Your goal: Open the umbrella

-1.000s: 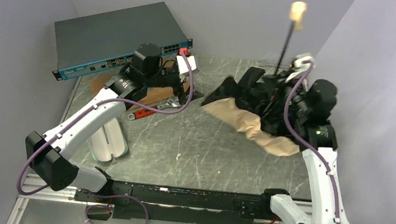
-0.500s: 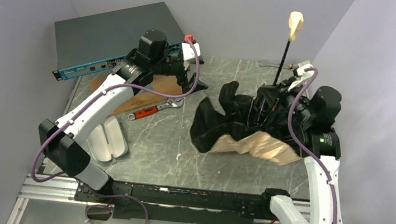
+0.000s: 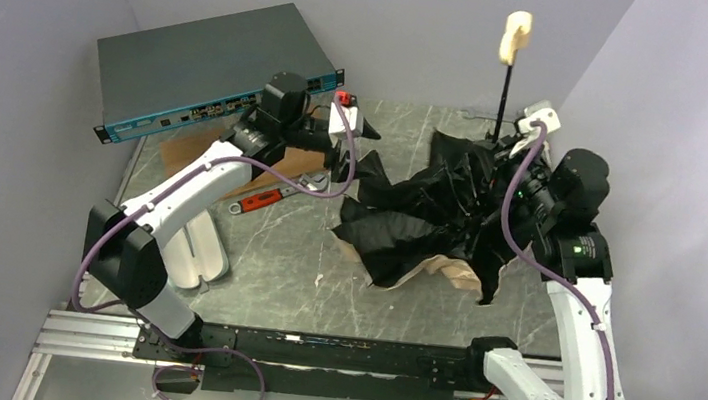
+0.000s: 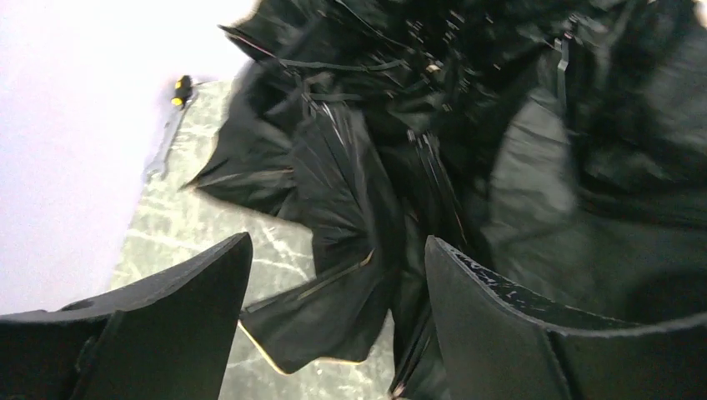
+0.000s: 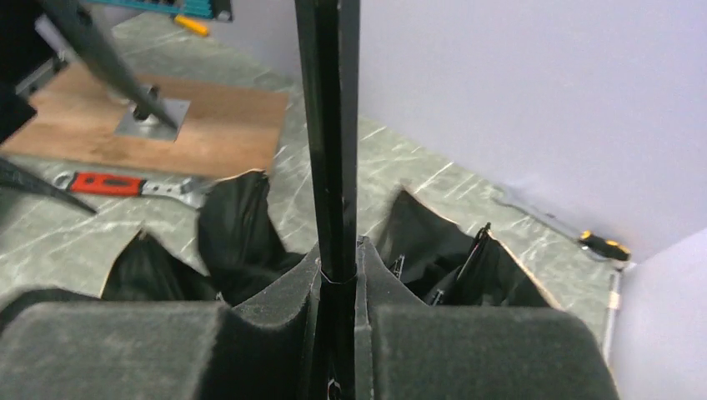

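**Top external.** I see the umbrella [image 3: 428, 219] on the right half of the table [image 3: 301, 275], toward the far edge. Its canopy is crumpled, with the black lining up and a strip of tan fabric showing at the near side. The shaft [image 3: 504, 96] stands upright, with the cream handle [image 3: 515, 37] on top. The right gripper [image 3: 509, 149] sits at the shaft's lower end. The left gripper [image 3: 356, 150] is at the canopy's left edge, beside the wooden board [image 3: 289, 160].

**Left wrist.** The fingers [image 4: 167, 333] stand well apart with nothing pinched. A fold of black lining lies beyond the gap. I cannot tell whether it touches either finger.

**Right wrist.** The fingers [image 5: 167, 350] are clamped on the black shaft, which runs up out of frame. A red-handled wrench [image 5: 117, 183] lies near the board.
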`<state>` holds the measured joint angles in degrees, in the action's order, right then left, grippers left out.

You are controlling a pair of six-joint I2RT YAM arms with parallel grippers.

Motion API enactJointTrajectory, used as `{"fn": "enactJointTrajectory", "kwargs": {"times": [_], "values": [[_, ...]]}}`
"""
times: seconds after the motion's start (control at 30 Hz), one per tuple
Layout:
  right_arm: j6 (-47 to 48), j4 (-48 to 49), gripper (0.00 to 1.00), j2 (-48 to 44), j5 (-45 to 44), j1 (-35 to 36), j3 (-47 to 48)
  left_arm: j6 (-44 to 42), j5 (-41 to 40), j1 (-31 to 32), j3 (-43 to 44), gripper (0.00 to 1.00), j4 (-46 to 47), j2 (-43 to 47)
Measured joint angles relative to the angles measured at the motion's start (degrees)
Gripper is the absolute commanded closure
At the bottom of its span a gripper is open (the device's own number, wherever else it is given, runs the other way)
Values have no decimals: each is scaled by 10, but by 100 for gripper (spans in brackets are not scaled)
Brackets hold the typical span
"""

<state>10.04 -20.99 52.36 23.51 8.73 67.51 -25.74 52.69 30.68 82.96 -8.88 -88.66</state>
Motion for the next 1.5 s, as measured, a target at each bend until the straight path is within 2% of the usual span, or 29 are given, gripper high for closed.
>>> {"fn": "enactJointTrajectory", "kwargs": {"times": [0.07,0.13,0.43,0.5,0.63,0.8,0.93,1.03,1.17,1.23,1.5], "values": [[3,-5,100,8,-7,-19,26,16,16,5,-21,31,35,-5],[5,-4,100,18,-8,-7,47,34,33,14,-23,35,71,-14],[-7,3,100,19,-7,7,47,183,49,82,-3,49,264,-63],[-16,12,100,17,-7,7,42,204,49,96,12,49,283,-80],[-34,19,100,12,-4,7,28,248,45,118,45,43,307,-108],[-41,21,100,-9,3,7,-8,293,46,113,79,33,299,-116],[-54,16,100,-30,42,7,-44,288,44,96,102,24,273,-100],[-70,16,100,-40,59,8,-74,275,44,91,102,28,251,-78],[-90,29,100,-32,50,8,-80,264,43,95,88,47,245,-57],[-100,49,100,-26,40,8,-80,257,38,100,71,52,246,-52],[-149,111,100,-9,5,8,-80,250,-19,134,60,53,255,-105]]}}
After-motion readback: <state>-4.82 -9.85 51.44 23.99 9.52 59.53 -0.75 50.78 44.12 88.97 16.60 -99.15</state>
